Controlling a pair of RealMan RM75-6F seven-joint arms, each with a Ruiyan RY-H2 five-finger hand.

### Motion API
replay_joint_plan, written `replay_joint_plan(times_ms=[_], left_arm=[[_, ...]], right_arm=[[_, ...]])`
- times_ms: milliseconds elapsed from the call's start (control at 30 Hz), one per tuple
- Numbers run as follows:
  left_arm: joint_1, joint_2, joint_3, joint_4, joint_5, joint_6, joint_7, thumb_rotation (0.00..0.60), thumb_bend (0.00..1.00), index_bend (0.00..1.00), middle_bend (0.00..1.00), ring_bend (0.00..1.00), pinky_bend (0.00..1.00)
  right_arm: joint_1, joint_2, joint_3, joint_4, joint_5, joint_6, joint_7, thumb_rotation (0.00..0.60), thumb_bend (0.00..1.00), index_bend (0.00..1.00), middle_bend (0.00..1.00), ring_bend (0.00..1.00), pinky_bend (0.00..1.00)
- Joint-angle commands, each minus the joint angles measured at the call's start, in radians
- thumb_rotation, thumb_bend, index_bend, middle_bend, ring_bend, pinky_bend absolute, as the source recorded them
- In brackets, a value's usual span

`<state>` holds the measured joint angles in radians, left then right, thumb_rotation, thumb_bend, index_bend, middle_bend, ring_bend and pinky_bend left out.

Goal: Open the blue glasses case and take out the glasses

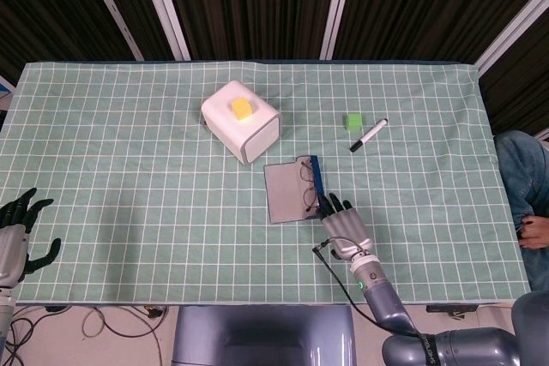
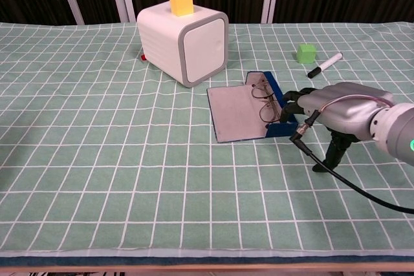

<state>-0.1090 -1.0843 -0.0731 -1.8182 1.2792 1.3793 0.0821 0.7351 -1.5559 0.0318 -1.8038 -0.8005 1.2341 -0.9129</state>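
Fingers (image 2: 294, 97) of my right hand (image 1: 345, 227) reach forward, dark tips touching the near right side of the blue glasses case (image 2: 275, 105); whether they grip its wall or only press against it cannot be told. The blue glasses case lies open near the tabletop's (image 1: 129, 169) middle, its grey lid (image 1: 284, 192) flat to the left, slightly skewed against the cloth's grid, and its blue tray standing as a narrow strip along the right. The glasses (image 2: 263, 99) lie against the tray, on the grey lid's right part.

My left hand (image 1: 19, 237) hangs at the near left corner, above the cloth, fingers spread and holding nothing.

Behind and left of the case stands a white box (image 1: 241, 121) with a yellow cube (image 2: 181, 2) on top; its near corner is close to the lid's far edge, but apart from it. A green cube (image 1: 352, 121) and a black-and-white marker (image 1: 368, 135) lie just beside each other, behind and right of the case, well apart from my right hand. A black cable (image 2: 349, 189) trails from my right wrist toward the near edge. Open cloth extends left of the lid and along the near edge.
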Motion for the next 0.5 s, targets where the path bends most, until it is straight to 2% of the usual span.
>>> replay_joint_plan(times_ms=[33, 500], left_arm=[[0.000, 0.000, 0.000, -0.001, 0.000, 0.000, 0.001, 0.600, 0.37, 0.18, 0.00, 0.00, 0.00], [0.001, 0.000, 0.000, -0.002, -0.001, 0.000, 0.001, 0.600, 0.37, 0.18, 0.00, 0.00, 0.00]], right_arm=[[-0.005, 0.011, -0.001, -0.007, 0.002, 0.003, 0.001, 0.600, 0.26, 0.24, 0.00, 0.00, 0.21], [-0.022, 0.058, 0.002, -0.003, 0.034, -0.006, 0.015, 0.600, 0.27, 0.24, 0.00, 0.00, 0.21]])
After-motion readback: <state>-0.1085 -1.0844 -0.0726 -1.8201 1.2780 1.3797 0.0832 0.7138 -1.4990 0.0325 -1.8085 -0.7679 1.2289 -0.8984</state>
